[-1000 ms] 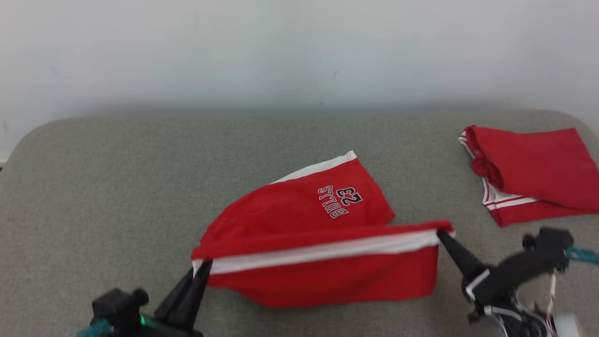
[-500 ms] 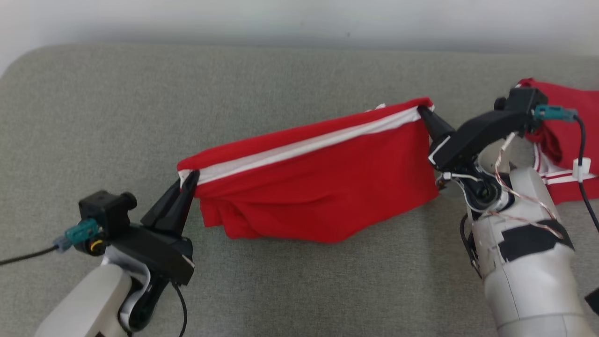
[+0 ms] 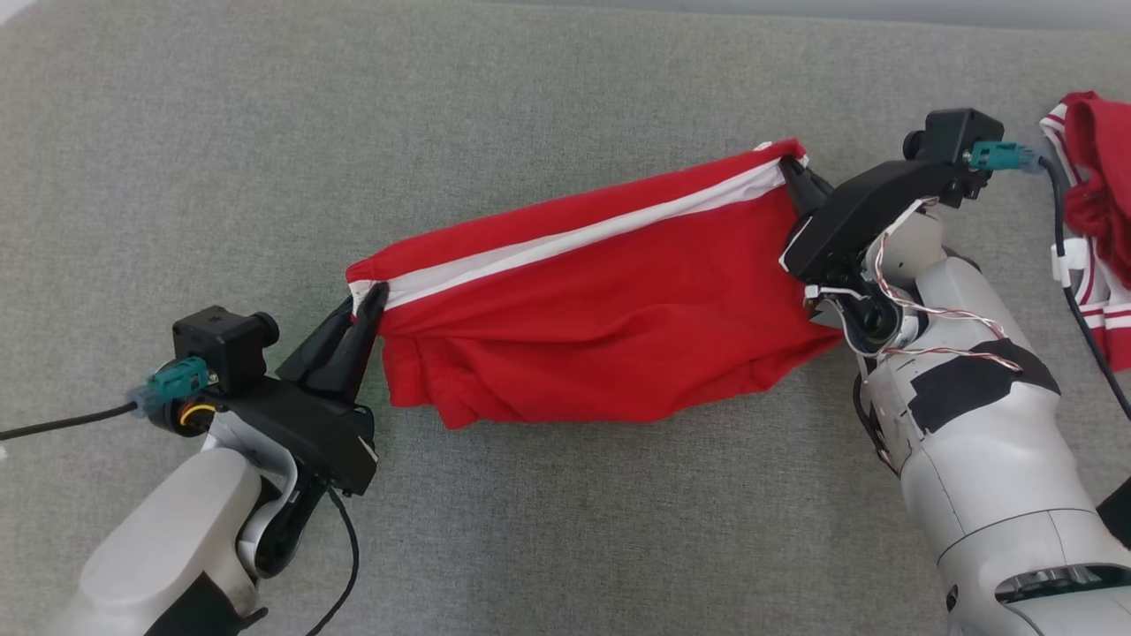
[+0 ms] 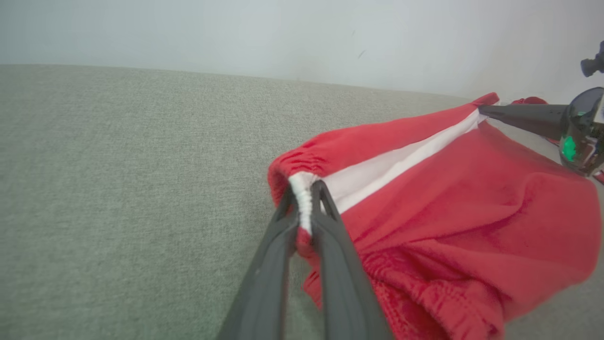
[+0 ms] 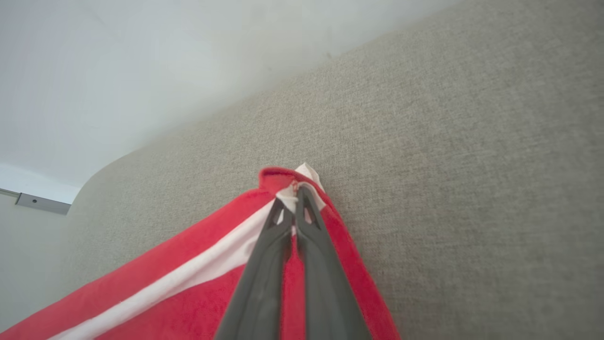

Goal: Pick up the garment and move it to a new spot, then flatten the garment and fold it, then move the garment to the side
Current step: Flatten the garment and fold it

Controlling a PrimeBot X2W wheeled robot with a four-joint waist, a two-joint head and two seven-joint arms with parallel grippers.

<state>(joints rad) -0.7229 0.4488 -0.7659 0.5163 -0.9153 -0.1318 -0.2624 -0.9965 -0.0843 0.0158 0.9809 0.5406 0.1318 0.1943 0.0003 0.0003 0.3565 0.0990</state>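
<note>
You've got the garment (image 3: 601,309) strung up by its white-striped side edge, just left of the other red garment (image 3: 1096,168). Left gripper (image 3: 371,293) and right gripper (image 3: 791,174) are each pinched tight on an end of that edge. It's light, floppy stuff that sags in the middle, so I'd stick to those two ends.

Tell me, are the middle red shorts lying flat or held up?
Held up. The left gripper and right gripper each pinch one end of the white-striped edge of the red shorts, which sag bunched between them.
</note>
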